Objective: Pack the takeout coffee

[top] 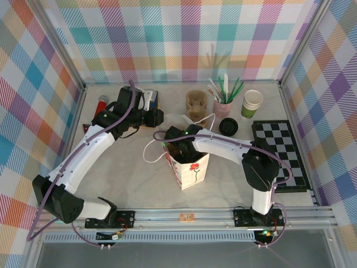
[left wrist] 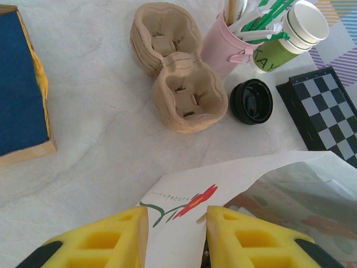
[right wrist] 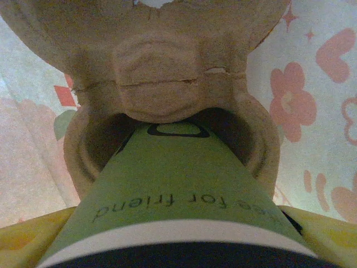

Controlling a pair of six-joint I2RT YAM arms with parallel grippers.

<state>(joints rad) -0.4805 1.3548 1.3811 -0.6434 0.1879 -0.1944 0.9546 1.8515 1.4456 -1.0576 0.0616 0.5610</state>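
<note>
Right gripper (right wrist: 175, 248) is spread wide around the takeout coffee (right wrist: 167, 190), down inside the white paper bag (top: 194, 170), with the cup's base poking into a well of the cardboard carrier (right wrist: 167, 61) in there. Left gripper (left wrist: 177, 237), mostly closed, pinches the bag's rim.

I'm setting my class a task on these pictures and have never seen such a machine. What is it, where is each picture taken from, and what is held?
It is two robot arms bolted to a table. The wide picture looks down from above; the other two come from cameras on each wrist. On the table stand a white paper bag, cardboard cup carriers, a pink pot of sticks, stacked cups, a loose black lid and a chessboard. The right end effector holds the takeout coffee over a carrier inside the bag. The left end effector straddles the bag's rim; whether it pinches is unclear.
</note>
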